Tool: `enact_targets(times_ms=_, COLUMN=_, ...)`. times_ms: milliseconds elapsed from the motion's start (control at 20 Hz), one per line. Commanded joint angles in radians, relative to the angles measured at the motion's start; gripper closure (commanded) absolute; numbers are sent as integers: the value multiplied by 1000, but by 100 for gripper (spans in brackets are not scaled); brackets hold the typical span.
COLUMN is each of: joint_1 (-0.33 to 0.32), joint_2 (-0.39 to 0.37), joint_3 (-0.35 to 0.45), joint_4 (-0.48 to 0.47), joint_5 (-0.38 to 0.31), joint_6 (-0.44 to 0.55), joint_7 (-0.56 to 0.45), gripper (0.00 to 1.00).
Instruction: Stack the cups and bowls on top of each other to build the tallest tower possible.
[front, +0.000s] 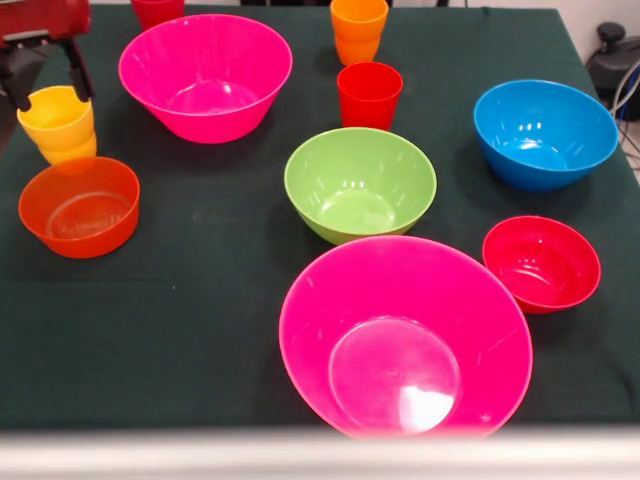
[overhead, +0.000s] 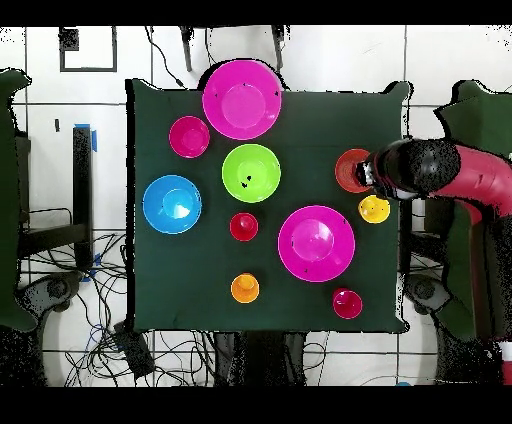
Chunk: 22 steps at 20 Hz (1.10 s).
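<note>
- Gripper (front: 45, 70): jaws apart, in the air above the orange bowl, not visibly clamped.
- Yellow cup: just behind the translucent orange bowl (front: 79, 206).
- Green bowl (front: 359, 183), small red bowl (front: 541, 262): separate on the table (front: 190, 330).
- Tower: nothing stacked yet; all stacking remains.

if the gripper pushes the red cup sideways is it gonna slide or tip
The red cup is taller than it is wide and tapers to a narrow base, so a push near the rim would probably tip it. It stands on a cloth-like table cover, which likely grips rather than lets it slide. Its glossy plastic looks light and stiff.
</note>
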Motion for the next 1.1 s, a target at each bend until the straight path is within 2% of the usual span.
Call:
enact_targets(times_ms=50, joint_1=-7, joint_2=44, joint_3=33, joint_4=31, joint_5=-111, joint_6=-11, joint_7=-348, gripper=0)
enact_targets(times_ms=400, joint_1=-10, joint_2=83, joint_3=40, joint_4=32, joint_5=-141, joint_6=-34, joint_7=-322, gripper=0)
enact_targets(times_ms=1100, joint_1=-3, joint_2=49, joint_3=34, joint_4=101, joint_5=-162, joint_6=-82, joint_7=-242, gripper=0)
